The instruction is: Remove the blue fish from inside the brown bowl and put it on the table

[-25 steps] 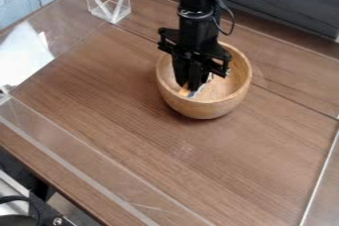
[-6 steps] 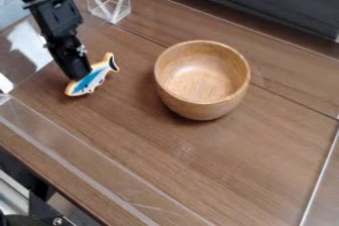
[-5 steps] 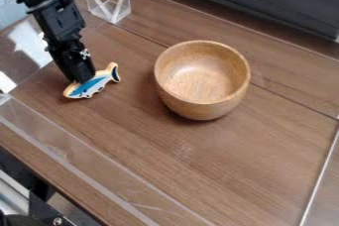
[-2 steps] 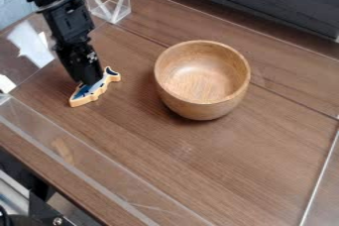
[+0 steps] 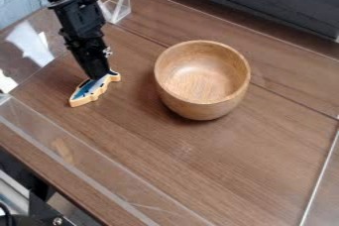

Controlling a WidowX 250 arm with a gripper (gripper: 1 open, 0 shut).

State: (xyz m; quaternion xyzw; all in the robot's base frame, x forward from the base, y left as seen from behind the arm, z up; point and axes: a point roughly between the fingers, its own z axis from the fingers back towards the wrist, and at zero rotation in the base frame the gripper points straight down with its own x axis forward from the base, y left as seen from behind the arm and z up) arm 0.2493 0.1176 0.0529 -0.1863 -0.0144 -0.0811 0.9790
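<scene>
Bright, even indoor light, soft, seemingly from above. Strong white glare on the glossy clear edge (image 5: 30, 44) at far left, with fainter pale streaks along the near left of the table (image 5: 199, 161). The brown bowl (image 5: 199, 107) casts only a thin soft shadow at its base, and its inside left wall is shaded. Low resolution, whole picture soft, wood grain smeared. The black arm (image 5: 73, 17) reads as a dark mass with little detail

The black arm (image 5: 73, 17) is seen reaching down from the upper left, steeply inclined. The end effector (image 5: 98, 71) is pointed downward, and its fingers are seen pressed together.
</scene>
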